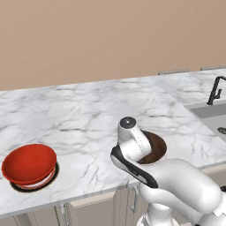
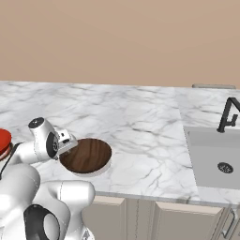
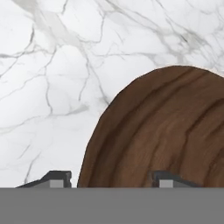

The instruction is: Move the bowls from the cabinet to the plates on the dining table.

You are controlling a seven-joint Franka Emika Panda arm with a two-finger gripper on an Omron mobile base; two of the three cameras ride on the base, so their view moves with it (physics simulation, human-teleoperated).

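The glossy red bowl [image 1: 30,163] sits on a dark plate [image 1: 17,187] at the left of the marble dining table [image 1: 88,110]. The dark brown wooden bowl [image 2: 86,154] rests upright near the table's front edge, with a pale edge showing under it. My gripper [image 2: 69,142] is at this bowl's left rim. In the hand view the gripper [image 3: 112,179] is open, its fingers wide apart, one outside the brown bowl [image 3: 166,131] and one over its inside. The cabinet is out of view.
A grey sink [image 2: 215,159] with a black faucet [image 2: 228,115] is set into the counter at the right. Beige panelled fronts [image 2: 140,220] run below the table's edge. A plain tan wall stands behind.
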